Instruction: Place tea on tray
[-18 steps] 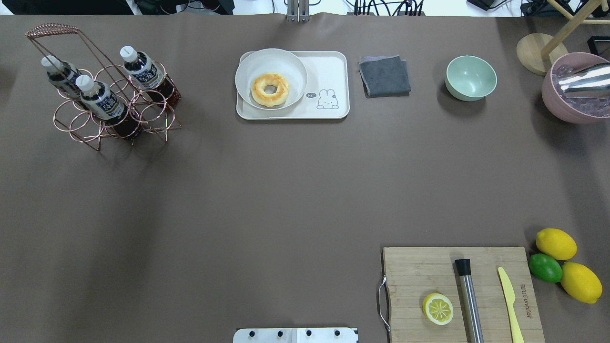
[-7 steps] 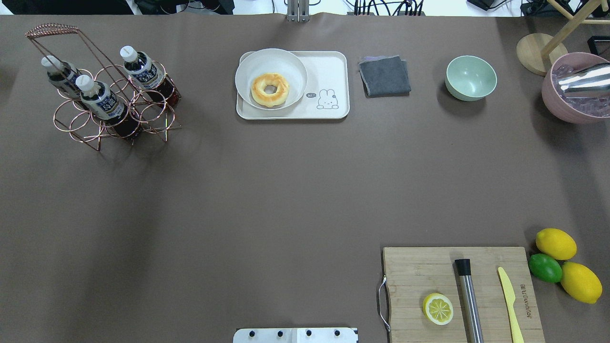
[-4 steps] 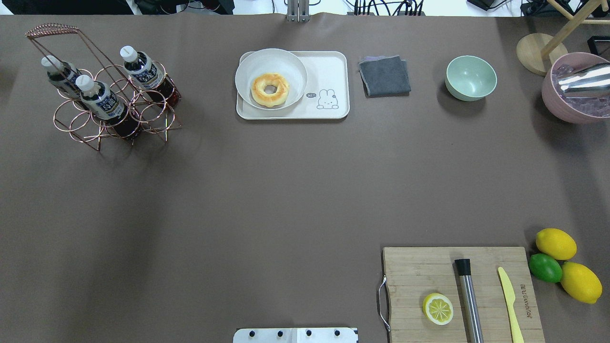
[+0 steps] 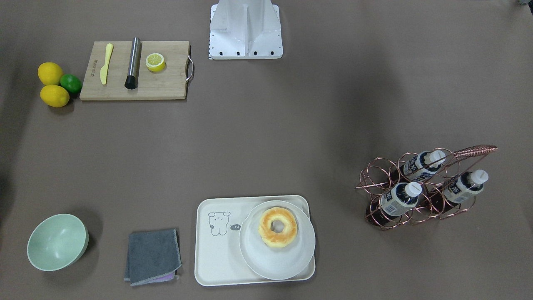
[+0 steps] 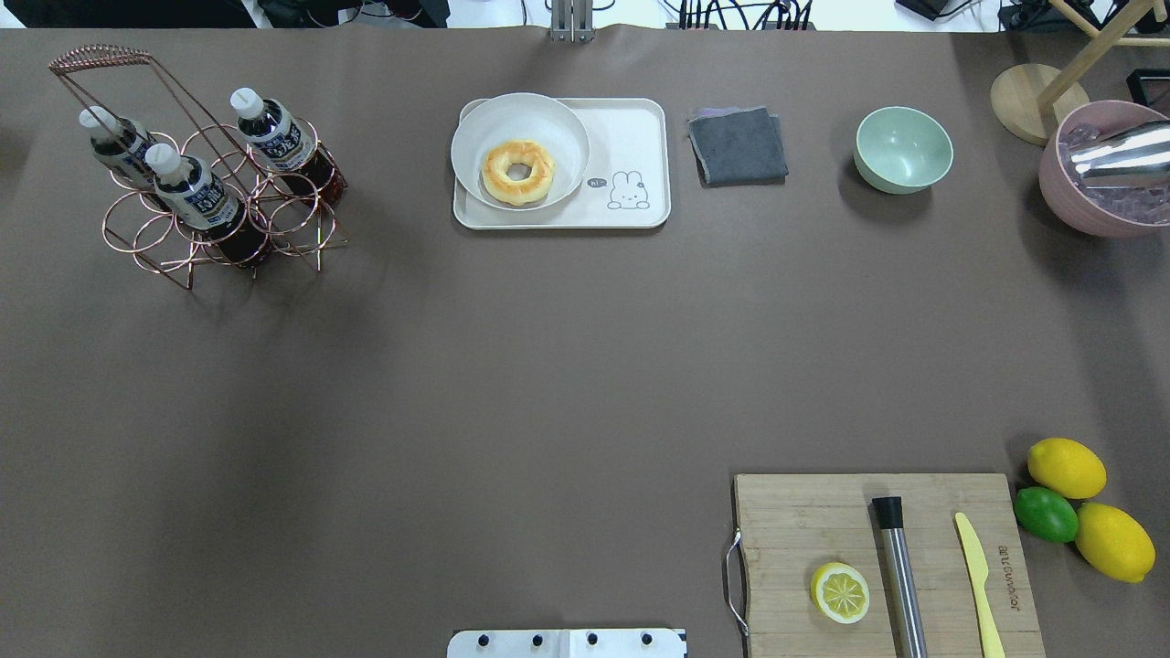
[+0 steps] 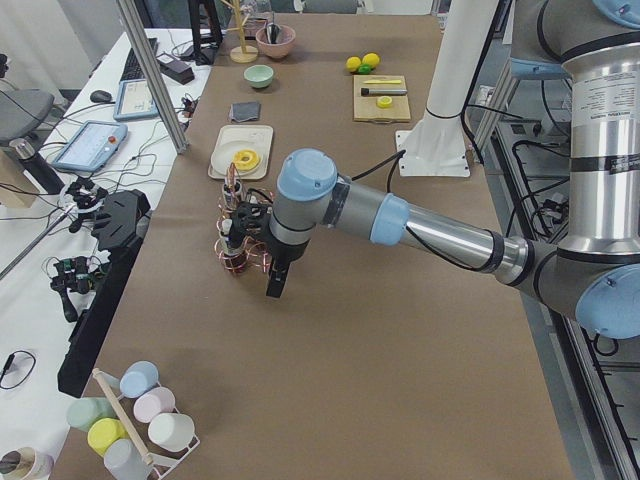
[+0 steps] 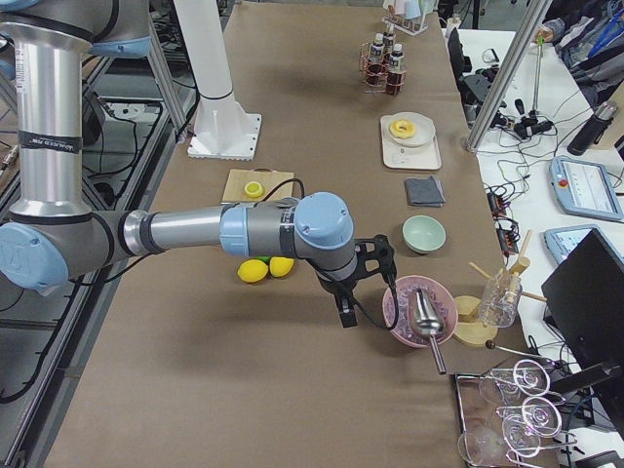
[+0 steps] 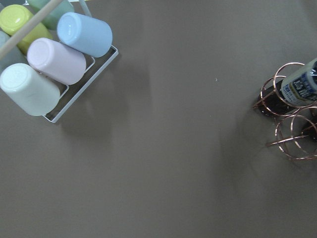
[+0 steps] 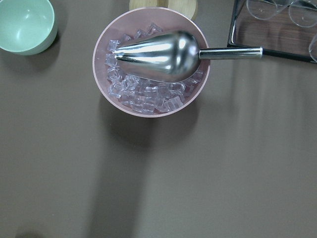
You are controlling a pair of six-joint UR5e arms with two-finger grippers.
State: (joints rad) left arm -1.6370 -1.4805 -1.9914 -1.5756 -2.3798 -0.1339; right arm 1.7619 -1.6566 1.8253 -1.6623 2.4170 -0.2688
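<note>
Three tea bottles (image 5: 195, 196) with white caps stand in a copper wire rack (image 5: 302, 238) at the table's far left; they also show in the front view (image 4: 397, 198). One bottle shows at the right edge of the left wrist view (image 8: 301, 84). The cream tray (image 5: 631, 137) lies at the far middle and carries a white plate (image 5: 558, 119) with a donut (image 5: 518, 171). My left gripper (image 6: 273, 285) hangs just outside the rack, on the side away from the tray; it is open. My right gripper (image 7: 345, 314) hovers beside the pink ice bowl (image 7: 419, 310); it is open.
A grey cloth (image 5: 738, 146) and a green bowl (image 5: 903, 149) lie right of the tray. A cutting board (image 5: 823, 512) with a half lemon, a muddler and a yellow knife sits front right, beside lemons and a lime (image 5: 1046, 514). A rack of cups (image 8: 49, 64) lies beyond the bottle rack.
</note>
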